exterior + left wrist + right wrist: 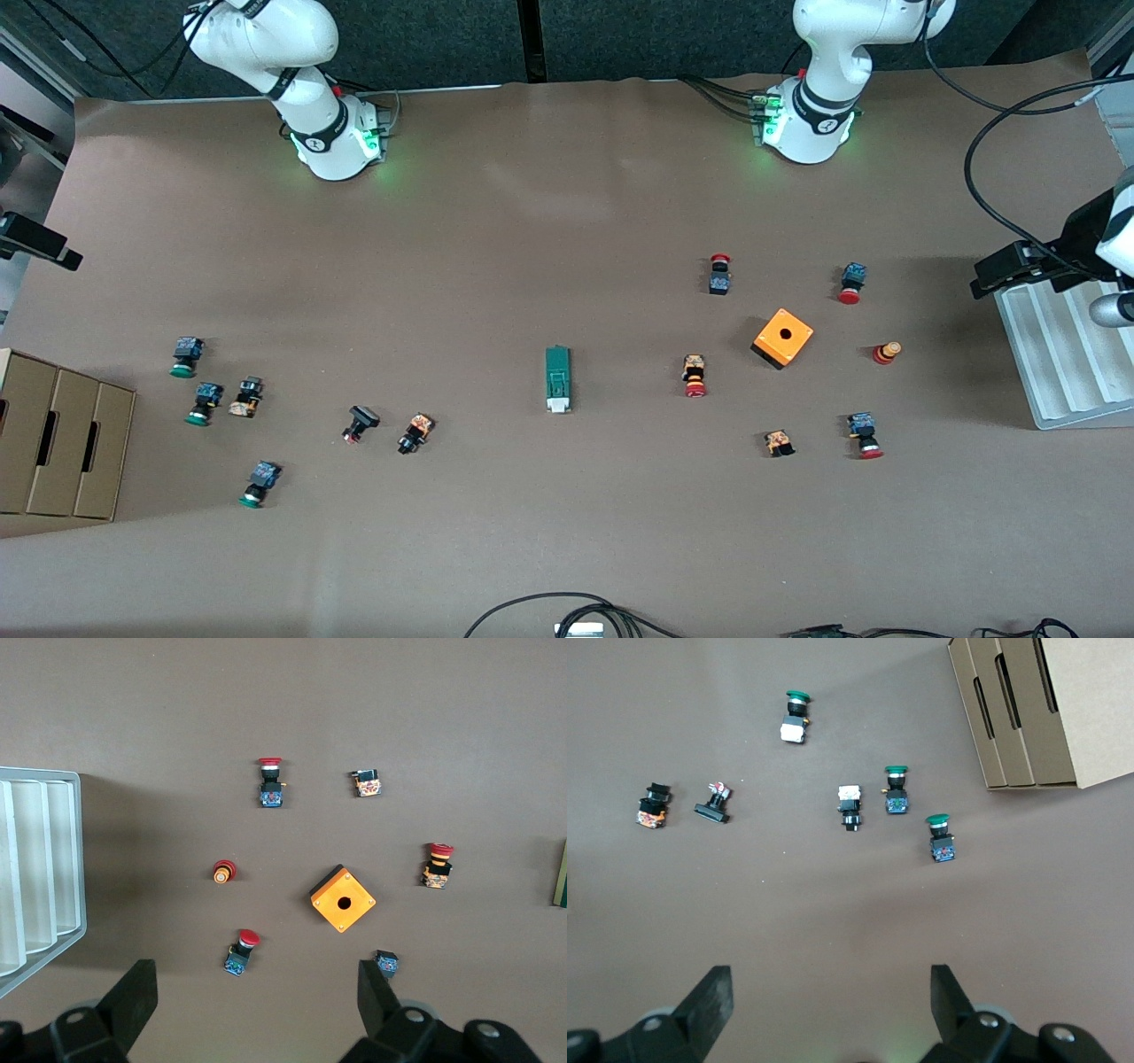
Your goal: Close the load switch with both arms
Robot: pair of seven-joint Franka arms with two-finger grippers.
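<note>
Above table: left gripper (252,1005) fingers wide open, empty; right gripper (831,1010) likewise.

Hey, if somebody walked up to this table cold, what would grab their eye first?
Probably the orange cube box with a hole in its top, bright on the brown table toward the left arm's end, ringed by red-capped push buttons. Next, the dark-green load switch with its white end, lying alone mid-table. Neither arm has reached for it: the left gripper and right gripper both hang open over the scattered buttons.
</note>
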